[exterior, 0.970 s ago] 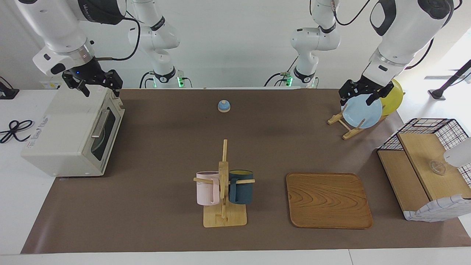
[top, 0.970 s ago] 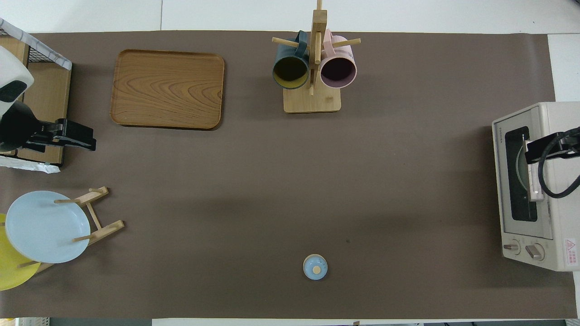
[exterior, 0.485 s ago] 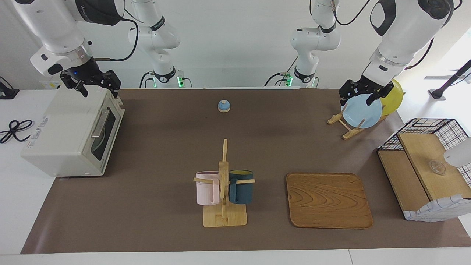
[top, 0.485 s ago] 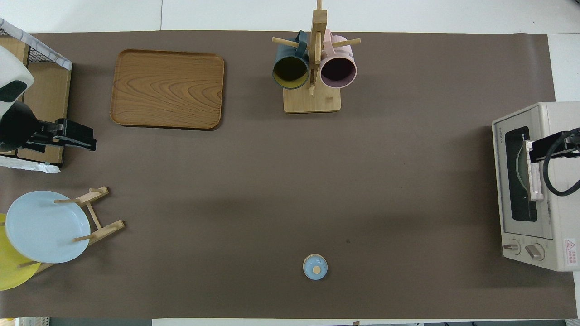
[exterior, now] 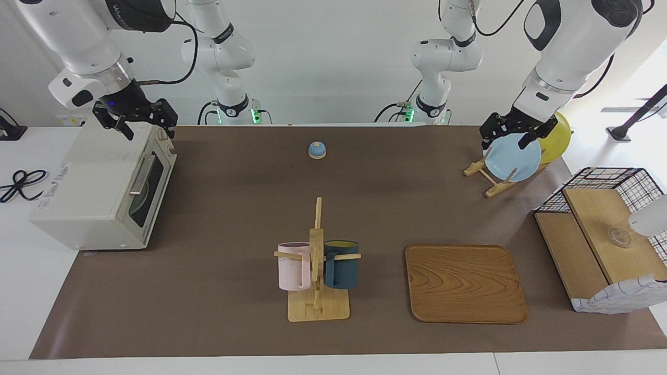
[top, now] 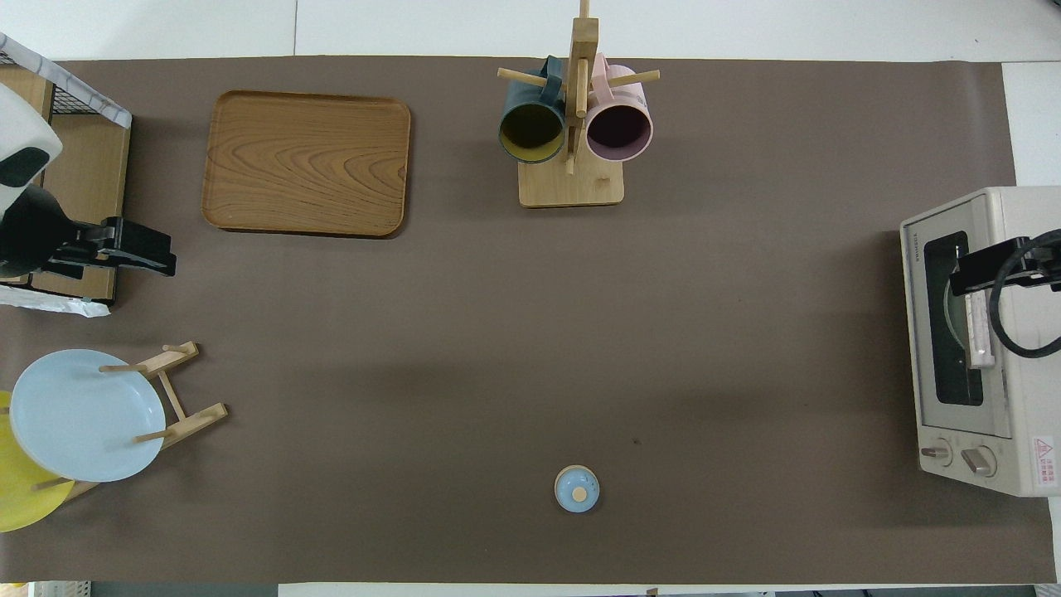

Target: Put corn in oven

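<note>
No corn shows in either view. The cream-white oven [exterior: 88,182] stands at the right arm's end of the table with its dark glass door shut; it also shows in the overhead view [top: 1028,398]. A pale round shape shows dimly through the glass. My right gripper [exterior: 146,127] hangs open and empty over the oven's top edge above the door, and shows in the overhead view [top: 966,278]. My left gripper [exterior: 504,141] waits open and empty in the air over the mat between the plate rack and the basket, as the overhead view [top: 162,257] shows.
A plate rack [exterior: 492,179] holds a blue plate [exterior: 513,159] and a yellow plate [exterior: 557,138]. A wire-and-wood basket [exterior: 599,234] and a wooden tray [exterior: 464,284] stand toward the left arm's end. A mug tree [exterior: 317,276] and a small blue lid [exterior: 317,150] are mid-table.
My right gripper has shifted a little over the oven's top, toward the door edge. The left arm and everything on the table have stayed put.
</note>
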Robot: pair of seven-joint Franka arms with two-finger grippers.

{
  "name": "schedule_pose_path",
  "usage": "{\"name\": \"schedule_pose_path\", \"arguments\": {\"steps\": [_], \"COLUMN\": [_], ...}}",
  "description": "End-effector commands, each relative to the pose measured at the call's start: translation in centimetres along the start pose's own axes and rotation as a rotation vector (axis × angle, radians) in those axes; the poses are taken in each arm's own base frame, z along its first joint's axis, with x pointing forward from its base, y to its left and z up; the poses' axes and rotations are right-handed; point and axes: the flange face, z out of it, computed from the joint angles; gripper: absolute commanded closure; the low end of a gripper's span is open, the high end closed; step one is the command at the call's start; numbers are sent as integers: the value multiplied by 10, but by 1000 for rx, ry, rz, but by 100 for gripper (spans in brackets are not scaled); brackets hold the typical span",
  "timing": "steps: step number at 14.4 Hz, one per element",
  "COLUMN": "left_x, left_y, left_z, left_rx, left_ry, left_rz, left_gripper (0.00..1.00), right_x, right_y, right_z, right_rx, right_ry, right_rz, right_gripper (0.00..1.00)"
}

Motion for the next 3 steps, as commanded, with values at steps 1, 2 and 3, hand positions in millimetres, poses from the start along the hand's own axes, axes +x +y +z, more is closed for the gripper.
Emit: {"name": "schedule_pose_path", "arguments": {"steps": [1,2,3], "left_x": [-3,-3,-2], "left_y": [-4,-4,-4], "left_z": [-1,-1,-1], "left_rx": [15,15,15], "left_ry": [2,2,4], "left_rz": [1,1,1], "left_gripper": [0,0,0], "right_x": [-3,-3,-3], "right_y": [2,1,1], "right_z": [1,1,1], "right_rx": [22,22,22], "right_ry": [22,20,19], "right_rz": [6,6,5], "right_gripper": [0,0,0]}}
